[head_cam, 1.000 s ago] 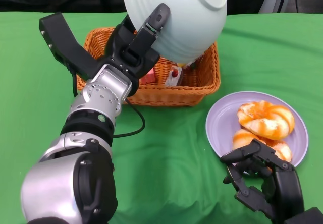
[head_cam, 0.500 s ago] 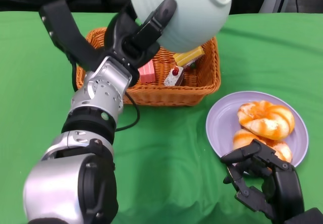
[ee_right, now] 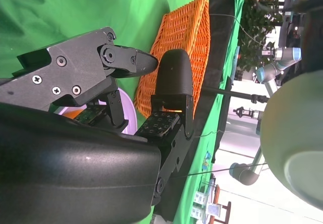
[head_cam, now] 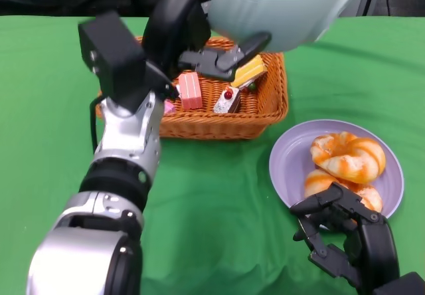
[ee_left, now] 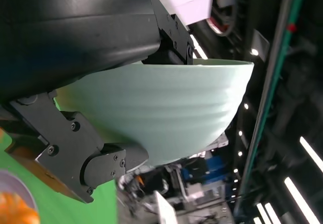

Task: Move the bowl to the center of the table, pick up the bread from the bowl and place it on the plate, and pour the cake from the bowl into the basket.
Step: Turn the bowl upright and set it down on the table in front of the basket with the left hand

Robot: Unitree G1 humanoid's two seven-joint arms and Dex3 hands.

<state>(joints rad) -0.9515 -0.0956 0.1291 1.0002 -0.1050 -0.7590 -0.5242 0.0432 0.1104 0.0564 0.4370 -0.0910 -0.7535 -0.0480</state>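
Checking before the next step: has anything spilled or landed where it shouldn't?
Nothing stands out. The cake pieces lie inside the basket, both breads sit on the plate, and the left hand holds the bowl above the basket.

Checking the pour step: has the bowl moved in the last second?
Yes. The bowl, held by the left hand, has risen and shifted right relative to the basket, uncovering the cakes inside.

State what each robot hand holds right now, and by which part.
The left robot hand holds the pale green bowl by its rim and outer wall, above the basket. The right robot hand holds nothing.
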